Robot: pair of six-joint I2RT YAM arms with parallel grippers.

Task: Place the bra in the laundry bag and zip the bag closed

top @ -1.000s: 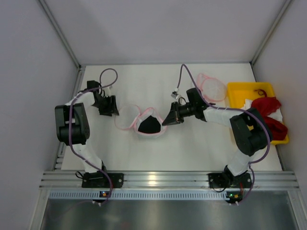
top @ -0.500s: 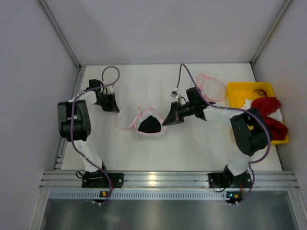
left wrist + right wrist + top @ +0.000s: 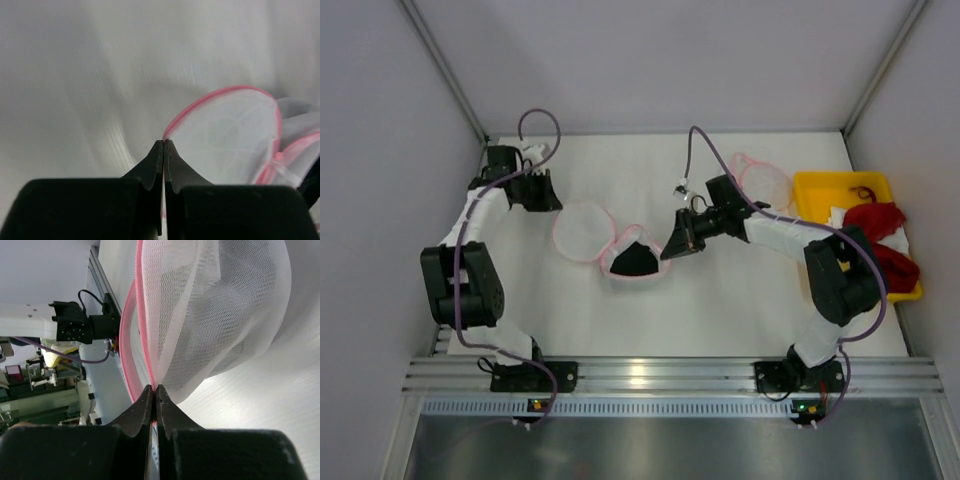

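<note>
White bench [image 3: 720, 300] underneath. On it, round mesh laundry bag [image 3: 582, 232], spread open near the middle, with black bra [image 3: 632, 261] tucked inside the right half. Left hand [image 3: 164, 146] pinched tight on the pink rim of the empty half; right hand [image 3: 154, 390] pinched tight on the pink rim by the bra. Could tug too hard both ways and tip the bra out, or lose the thin rim. Since a second ago: left hand gone from open to tight and pulled away, empty half stretched wider

left jaws: pinched together on pink rim | laundry bag [image 3: 225, 135]: white mesh, right of tips
</note>
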